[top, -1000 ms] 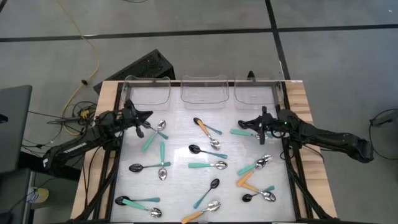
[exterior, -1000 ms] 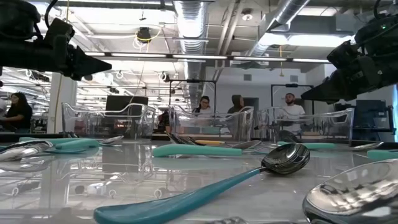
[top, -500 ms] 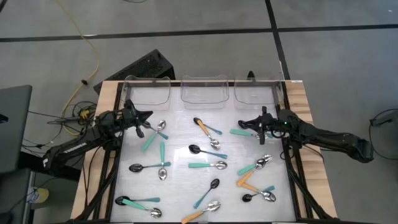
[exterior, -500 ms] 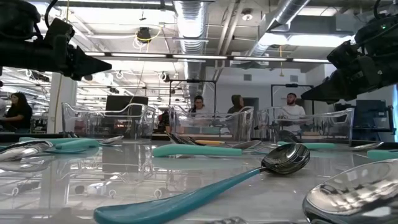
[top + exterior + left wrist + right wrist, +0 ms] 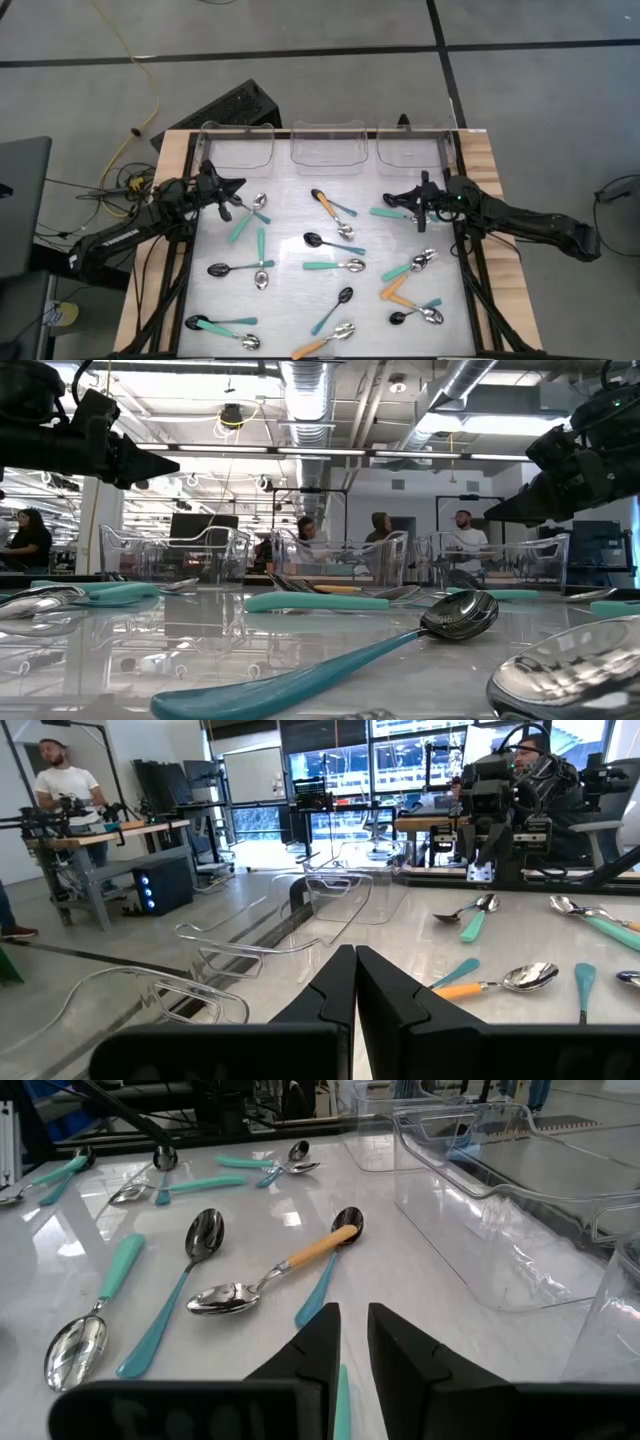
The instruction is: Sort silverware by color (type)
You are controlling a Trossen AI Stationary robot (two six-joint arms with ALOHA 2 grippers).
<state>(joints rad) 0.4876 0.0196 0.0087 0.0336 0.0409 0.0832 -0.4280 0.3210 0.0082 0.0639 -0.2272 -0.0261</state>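
Note:
Several spoons lie flat and scattered on the white table (image 5: 290,300). Some have teal handles (image 5: 262,246), some orange handles (image 5: 325,204), with silver (image 5: 357,265) or black bowls (image 5: 313,240). My left gripper (image 5: 238,184) hovers shut over the table's left side, clear of the spoons; its fingers (image 5: 355,960) meet in the left wrist view. My right gripper (image 5: 388,198) hovers over the right side, its fingers (image 5: 355,1320) slightly apart with nothing between them. A teal-handled spoon (image 5: 385,212) lies on the table just below it.
Three clear plastic bins stand in a row along the far edge: left (image 5: 240,148), middle (image 5: 327,145), right (image 5: 408,148). Wooden borders run down the table's left (image 5: 165,230) and right (image 5: 495,240) sides. People show in the room beyond the table (image 5: 380,530).

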